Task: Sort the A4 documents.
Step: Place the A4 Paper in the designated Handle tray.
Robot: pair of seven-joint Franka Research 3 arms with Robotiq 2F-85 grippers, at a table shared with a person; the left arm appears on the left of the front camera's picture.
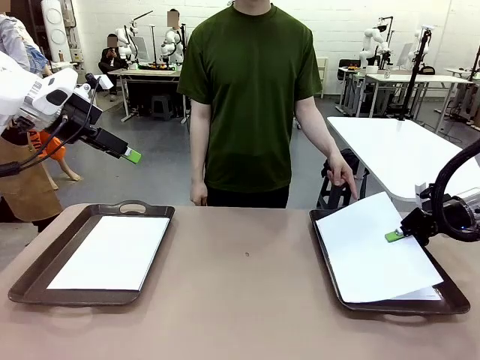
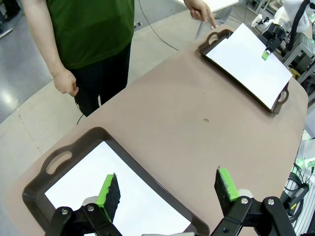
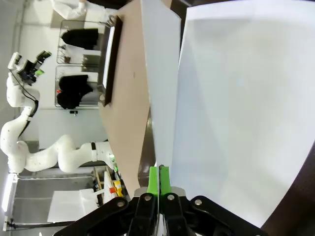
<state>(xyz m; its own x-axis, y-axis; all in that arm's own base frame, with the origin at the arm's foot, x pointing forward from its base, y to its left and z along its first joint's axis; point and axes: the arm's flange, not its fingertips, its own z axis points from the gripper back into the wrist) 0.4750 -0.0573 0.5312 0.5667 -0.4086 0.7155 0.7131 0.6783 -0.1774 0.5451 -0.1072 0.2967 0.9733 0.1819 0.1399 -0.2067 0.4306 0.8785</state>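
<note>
- Front view: my right gripper (image 1: 391, 235) is pinching the top A4 sheet (image 1: 375, 251) by its edge, fingers clamped tight on it, and it's being laid down at a tilt onto the right tray (image 1: 450, 304).
- A person's hand (image 1: 341, 174) is pointing down by that tray's far corner.
- My left gripper (image 2: 167, 189) is hanging in the air, fingers spread wide, holding nothing.
- Below those fingers, another sheet (image 2: 93, 194) is lying flat in the left tray (image 2: 59, 160).
</note>
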